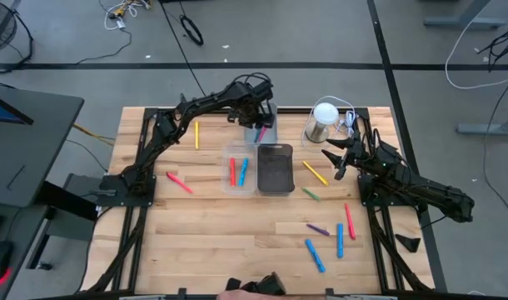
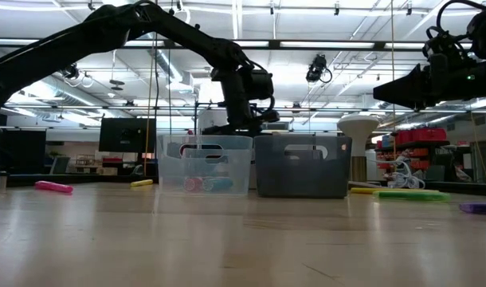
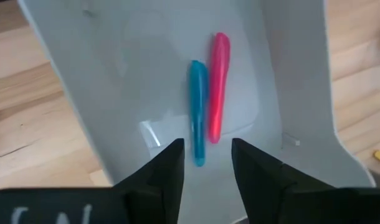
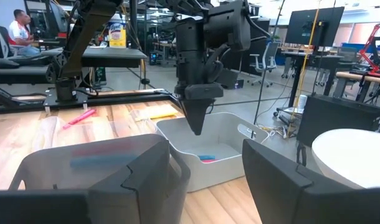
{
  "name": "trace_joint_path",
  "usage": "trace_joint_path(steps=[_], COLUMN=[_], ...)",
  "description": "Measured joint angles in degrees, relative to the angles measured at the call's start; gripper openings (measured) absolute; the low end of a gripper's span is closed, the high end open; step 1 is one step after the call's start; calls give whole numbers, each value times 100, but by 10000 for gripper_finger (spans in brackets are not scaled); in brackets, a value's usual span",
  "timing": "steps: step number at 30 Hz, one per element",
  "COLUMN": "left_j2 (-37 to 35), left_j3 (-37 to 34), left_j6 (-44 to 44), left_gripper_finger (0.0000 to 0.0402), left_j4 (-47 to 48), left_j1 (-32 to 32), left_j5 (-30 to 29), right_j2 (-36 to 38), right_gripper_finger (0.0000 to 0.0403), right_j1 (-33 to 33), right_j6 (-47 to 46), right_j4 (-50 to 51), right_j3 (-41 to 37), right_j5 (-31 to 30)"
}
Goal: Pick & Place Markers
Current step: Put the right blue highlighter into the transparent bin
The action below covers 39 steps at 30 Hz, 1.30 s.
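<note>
While left claw (image 3: 205,163) hovers parted, markers (image 3: 209,93) lie mid-bin.

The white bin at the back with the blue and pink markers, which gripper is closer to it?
Left. The left gripper hangs open right over the white bin; the right gripper waits off to its side.

Blue marker (image 3: 197,112); pink marker (image 3: 218,87)

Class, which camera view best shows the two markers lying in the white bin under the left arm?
The left wrist view: blue marker and pink marker lie side by side, unobstructed, on the white bin floor. The right wrist view shows them small; the high view mostly hides them; the low view does not show them.
</note>
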<state>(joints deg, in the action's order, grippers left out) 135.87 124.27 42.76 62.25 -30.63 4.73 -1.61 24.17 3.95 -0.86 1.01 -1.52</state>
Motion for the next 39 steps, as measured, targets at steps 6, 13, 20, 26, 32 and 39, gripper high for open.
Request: trace_joint_path(steps=[6,13,20,26,32,39], left_j2=[0,-61,-288,-554,-728,-719], left_j3=[226,882,1018,1019,1021,1019], left_j6=[6,40,471,505,505,417], left_gripper_finger=[142,142,149,163,170,170], left_j4=[60,507,852,1462,1922,2343], left_j1=[10,91,318,536,799,1209], left_j5=[14,151,-42,-210,-214,-221], right_j2=[0,1,1,1,0,0], right_gripper_finger=[208,208,208,208,208,208], right_j1=[0,1,1,1,-1,1], right_j6=[0,0,-1,-2,-2,-2], right_j4=[0,2,1,0,0,0], right_j3=[1,1,0,0,-1,-1], right_j5=[-1,0,2,0,2,0])
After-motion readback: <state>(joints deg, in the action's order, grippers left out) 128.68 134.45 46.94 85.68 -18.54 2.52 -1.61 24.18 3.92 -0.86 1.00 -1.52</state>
